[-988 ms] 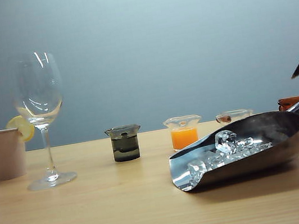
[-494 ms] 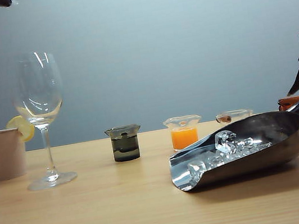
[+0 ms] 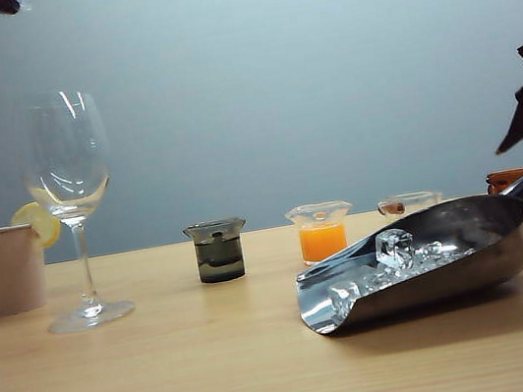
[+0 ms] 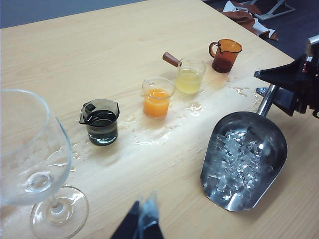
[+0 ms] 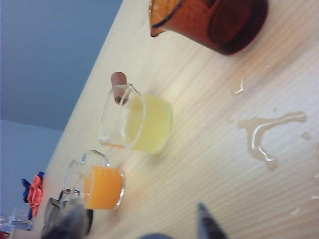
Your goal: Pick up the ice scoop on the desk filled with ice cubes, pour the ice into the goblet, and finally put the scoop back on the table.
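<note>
Ice scoop [image 3: 422, 265] lies on the worktop [image 3: 170, 370], ice cubes [image 3: 396, 259] heaped in its bowl: heavy, slick steel, so I'd take the tubular handle. My right claw [image 4: 294, 87] hangs by that handle, jaws apart, gripping nothing. Left claw [image 4: 142, 224] hovers near the goblet [image 3: 71, 201]; it's shut, holding nothing.

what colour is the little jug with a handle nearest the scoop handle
Amber-brown glass jug, clearest in the left wrist view.
</note>
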